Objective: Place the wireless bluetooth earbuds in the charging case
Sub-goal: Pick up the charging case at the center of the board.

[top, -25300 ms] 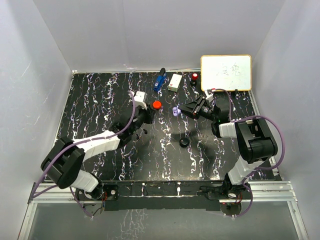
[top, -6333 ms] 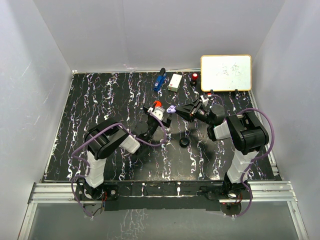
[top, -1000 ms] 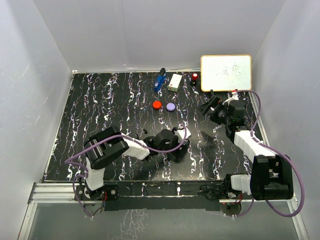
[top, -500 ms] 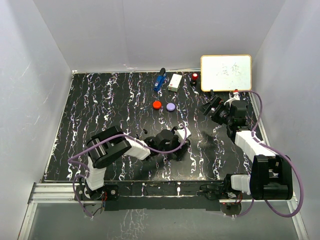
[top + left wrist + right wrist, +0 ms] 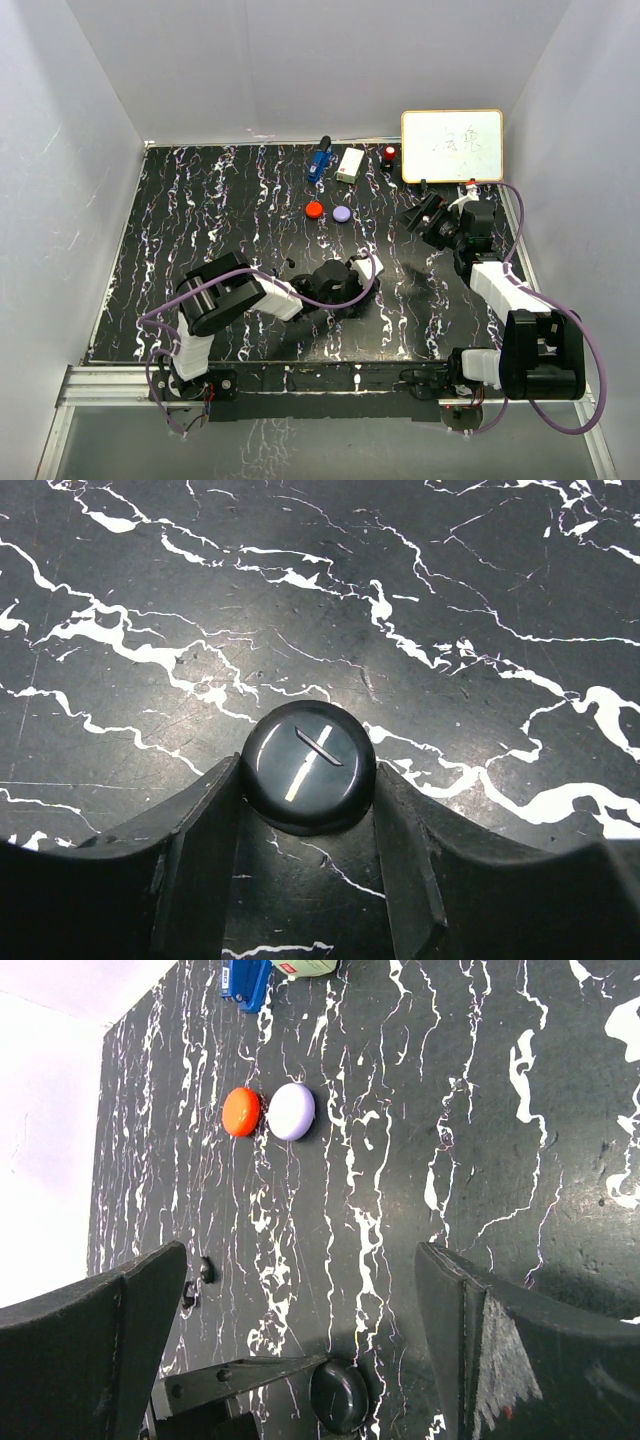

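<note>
Okay, down at the near side of the black marbled table [image 5: 200, 200], the left gripper [image 5: 310, 780] is low over the surface with the black case [image 5: 308, 763] between its fingers [image 5: 200, 850]. One finger presses against each flank of the round, closed shell, so it is clamped on the case, which sits flat on the tabletop. The glossy top catches a thin streak of light.

A touch farther out and to the left of that gripper, the black earbuds [image 5: 203, 1272] lie loose on the table. They are tiny dark specks, apart from the case and outside it; how they lie is too small to make out.

Over on the right side, the right gripper [image 5: 300, 1250] hangs above the table with its jaws spread wide and nothing between them, facing toward the middle.

Moving deeper, the red case [image 5: 314, 210] and the lavender case [image 5: 342, 214] sit side by side, with a small gap between them. Both are closed and well apart from either gripper.

Along the far edge there's a blue object [image 5: 319, 160], a white box [image 5: 350, 165] beside it and a small red-topped item [image 5: 389, 154]. A whiteboard [image 5: 452, 145] with faint scribbles stands at the back right.
</note>
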